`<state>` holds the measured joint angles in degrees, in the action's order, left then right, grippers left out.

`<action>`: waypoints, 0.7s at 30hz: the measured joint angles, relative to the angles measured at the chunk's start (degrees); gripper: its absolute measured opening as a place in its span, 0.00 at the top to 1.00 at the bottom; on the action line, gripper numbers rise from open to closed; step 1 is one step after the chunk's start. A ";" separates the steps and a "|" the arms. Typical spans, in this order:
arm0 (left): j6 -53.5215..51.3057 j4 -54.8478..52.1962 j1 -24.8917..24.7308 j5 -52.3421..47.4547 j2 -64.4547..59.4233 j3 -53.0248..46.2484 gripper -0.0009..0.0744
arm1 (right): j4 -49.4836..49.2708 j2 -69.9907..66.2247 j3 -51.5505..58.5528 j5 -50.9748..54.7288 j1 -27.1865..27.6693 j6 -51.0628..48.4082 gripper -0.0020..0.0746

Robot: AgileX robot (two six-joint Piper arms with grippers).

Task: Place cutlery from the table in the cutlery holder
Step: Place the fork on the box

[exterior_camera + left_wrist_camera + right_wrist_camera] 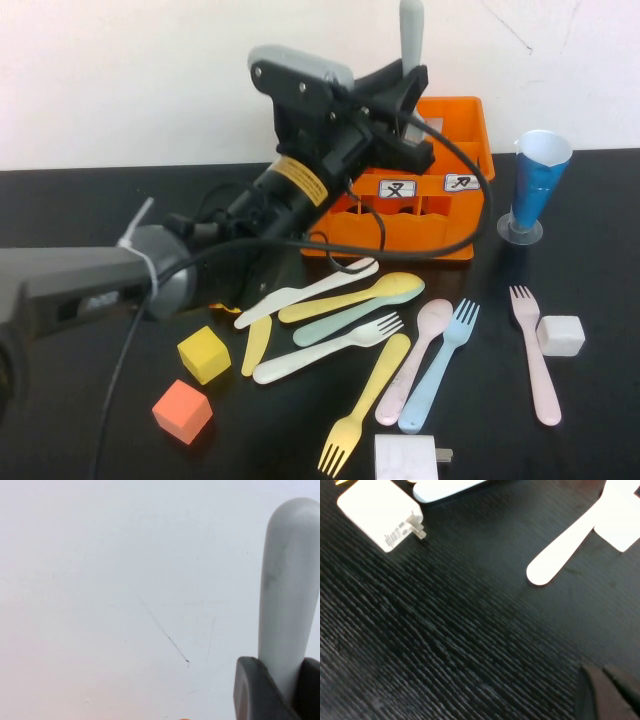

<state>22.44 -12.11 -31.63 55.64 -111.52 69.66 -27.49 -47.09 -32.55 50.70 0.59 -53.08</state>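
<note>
My left gripper (405,88) is shut on a grey piece of cutlery (411,30), held upright above the back of the orange cutlery holder (470,115). In the left wrist view the grey handle (290,590) rises from between the dark fingers (250,690) against the white wall. Several pieces lie on the black table (600,420): a white knife (305,292), a yellow spoon (350,298), a pale green spoon (345,318), a white fork (325,350), a yellow fork (365,405), a pink spoon (415,360), a blue fork (440,365) and a pink fork (535,355). My right gripper (602,670) is shut, well above bare table.
A blue cone cup (538,185) stands right of the holder. A yellow cube (204,354) and an orange cube (182,410) lie at the front left. A white cube (560,335) touches the pink fork. A white charger (407,458) lies at the front edge, also in the right wrist view (380,512).
</note>
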 joint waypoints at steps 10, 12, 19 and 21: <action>-1.57 7.78 0.00 6.48 -5.38 0.00 0.82 | 0.00 0.00 0.00 -0.10 0.00 0.00 0.98; -1.85 7.88 0.00 6.65 -5.76 0.00 0.82 | 0.00 0.00 0.00 -0.10 0.00 0.00 0.98; -3.00 7.88 0.00 6.91 -7.09 0.00 0.82 | 0.00 0.00 0.00 -0.10 0.00 0.00 0.98; -3.24 7.75 0.00 6.91 -7.07 0.00 0.82 | 0.00 0.00 0.00 -0.10 0.00 0.00 0.98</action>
<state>19.21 -4.36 -31.63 62.54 -118.58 69.66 -27.49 -47.09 -32.55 50.60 0.59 -53.08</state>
